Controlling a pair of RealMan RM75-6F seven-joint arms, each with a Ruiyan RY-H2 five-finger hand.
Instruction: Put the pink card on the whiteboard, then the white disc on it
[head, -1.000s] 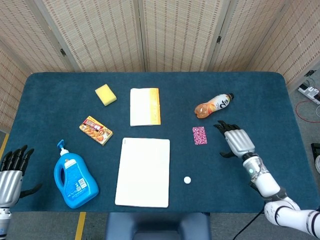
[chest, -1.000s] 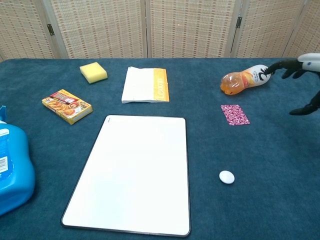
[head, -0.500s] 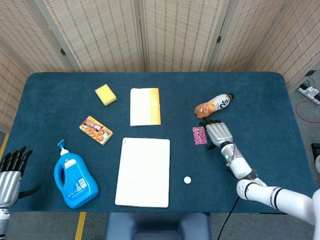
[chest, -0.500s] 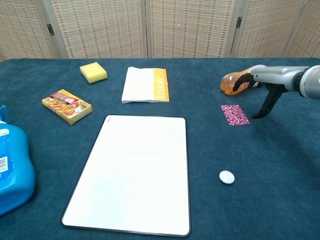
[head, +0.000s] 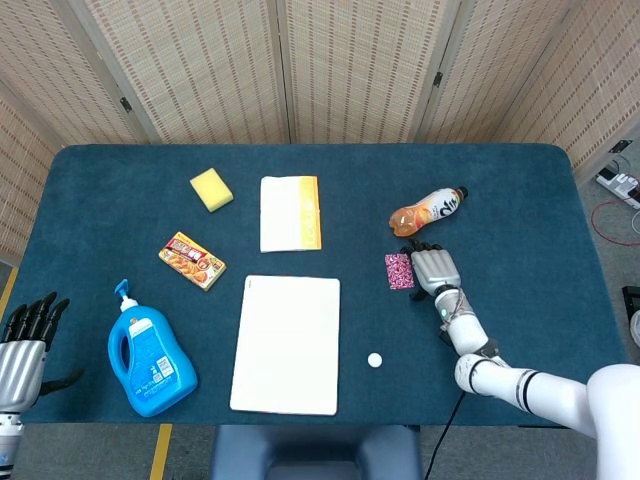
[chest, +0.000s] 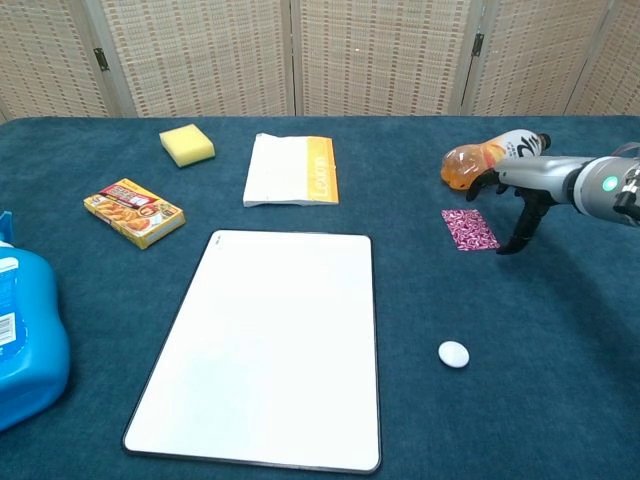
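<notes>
The pink patterned card (head: 399, 271) (chest: 470, 229) lies flat on the blue cloth, right of the whiteboard (head: 288, 343) (chest: 270, 345). My right hand (head: 433, 268) (chest: 518, 200) hovers just right of the card, fingers apart, one fingertip down on the cloth beside the card's right edge. It holds nothing. The white disc (head: 375, 359) (chest: 453, 353) rests on the cloth near the whiteboard's lower right. My left hand (head: 22, 343) stays at the table's near left corner, fingers spread, empty.
An orange drink bottle (head: 428, 211) (chest: 490, 156) lies just behind my right hand. A blue detergent jug (head: 149, 356), a snack box (head: 191, 260), a yellow sponge (head: 211, 188) and a white-and-orange booklet (head: 290, 212) sit left and behind the whiteboard.
My right hand has swung in from the table's right side toward the card and lowered a fingertip to the cloth beside it. Card, disc and left hand have not moved.
</notes>
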